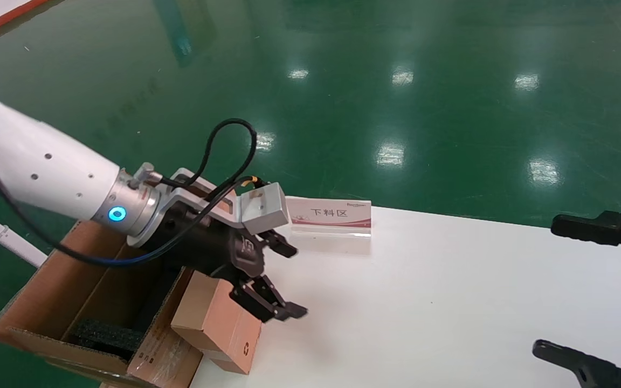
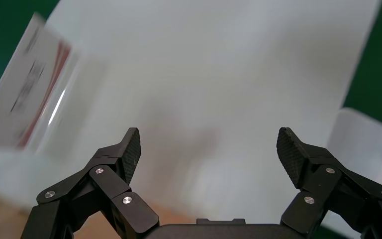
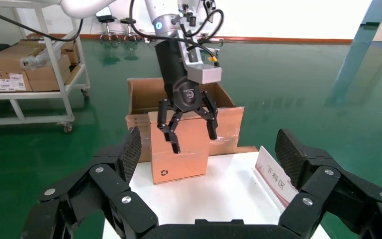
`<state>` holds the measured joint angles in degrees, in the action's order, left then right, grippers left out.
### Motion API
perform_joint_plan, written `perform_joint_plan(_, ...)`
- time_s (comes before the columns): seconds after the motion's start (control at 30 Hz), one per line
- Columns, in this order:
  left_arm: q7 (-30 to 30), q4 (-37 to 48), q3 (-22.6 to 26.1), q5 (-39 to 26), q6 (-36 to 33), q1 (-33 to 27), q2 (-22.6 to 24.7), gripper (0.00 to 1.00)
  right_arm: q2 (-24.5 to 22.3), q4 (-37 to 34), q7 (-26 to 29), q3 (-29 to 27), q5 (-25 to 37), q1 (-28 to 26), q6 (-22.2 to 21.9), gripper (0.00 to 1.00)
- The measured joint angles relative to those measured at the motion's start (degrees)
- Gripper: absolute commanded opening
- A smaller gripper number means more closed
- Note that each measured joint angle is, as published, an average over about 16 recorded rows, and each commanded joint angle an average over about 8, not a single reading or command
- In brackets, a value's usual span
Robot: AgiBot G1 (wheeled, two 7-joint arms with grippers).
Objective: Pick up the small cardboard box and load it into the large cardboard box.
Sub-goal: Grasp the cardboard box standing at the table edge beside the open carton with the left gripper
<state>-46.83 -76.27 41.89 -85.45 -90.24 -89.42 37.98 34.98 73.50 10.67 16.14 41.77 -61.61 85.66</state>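
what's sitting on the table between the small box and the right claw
Nothing. In the head view the white table is bare from the small box to the open right claw; the sign stands farther back.

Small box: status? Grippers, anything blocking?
Left gripper open, over the bare table beside the small box, not gripping. Small box on the table edge, against the large box flap. Right gripper open, parked at right. Nothing blocking.
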Motion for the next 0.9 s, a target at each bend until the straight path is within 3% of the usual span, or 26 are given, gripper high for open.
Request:
perform_joint_plan(0.43, -13.07, 0.0, 13.12, -4.83, -0.34, -13.62, -0.06, 1.0, -0.02, 0.0, -0.03, 0.06, -0.04, -0.01, -0.02, 1.0)
perform_joint_plan(0.9, -20.79, -0.78, 28.06, -4.72, -0.66, -26.62, -1.43, 1.0, -0.05, 0.0, -0.06, 0.11, -0.08, -0.02, -0.05, 1.0)
